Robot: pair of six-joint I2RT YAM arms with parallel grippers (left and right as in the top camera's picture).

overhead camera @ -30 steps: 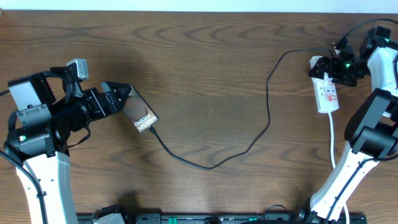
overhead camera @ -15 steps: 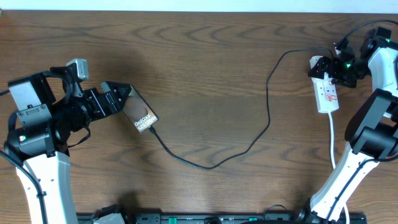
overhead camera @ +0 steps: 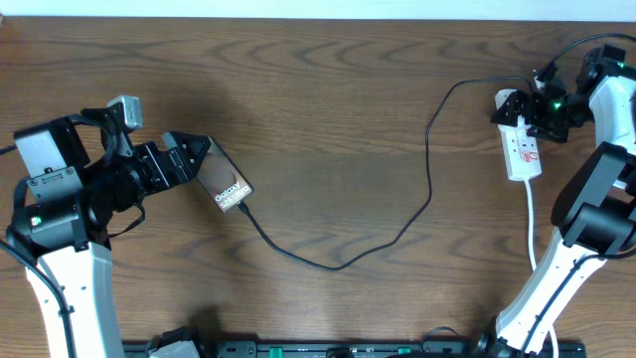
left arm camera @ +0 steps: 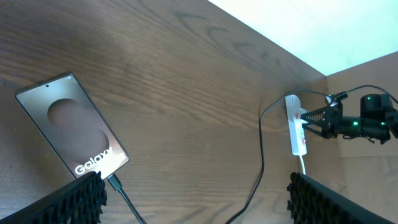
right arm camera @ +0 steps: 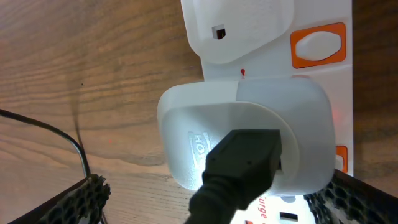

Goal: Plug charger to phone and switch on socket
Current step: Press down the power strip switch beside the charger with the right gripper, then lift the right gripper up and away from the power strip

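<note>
The phone (overhead camera: 224, 179) lies flat at the left, its "Galaxy" lettering visible (left arm camera: 71, 124). The charger (overhead camera: 338, 266), a thin black cable, has its plug tip (left arm camera: 112, 182) at the phone's lower edge. From there it loops across the table to a white adapter (right arm camera: 249, 137) seated in the socket (overhead camera: 522, 149). My left gripper (overhead camera: 194, 157) is open high above the phone, holding nothing. My right gripper (overhead camera: 532, 111) is open, its fingers (right arm camera: 81, 199) on either side of the adapter and its black plug (right arm camera: 242, 168). An orange switch (right arm camera: 317, 45) sits on the strip beyond the adapter.
The socket's white cord (overhead camera: 532, 224) runs toward the front beside the right arm's base. The table's far edge (overhead camera: 318, 17) meets a white surface. In the left wrist view the socket (left arm camera: 297, 127) and the right arm (left arm camera: 364, 121) show in the distance.
</note>
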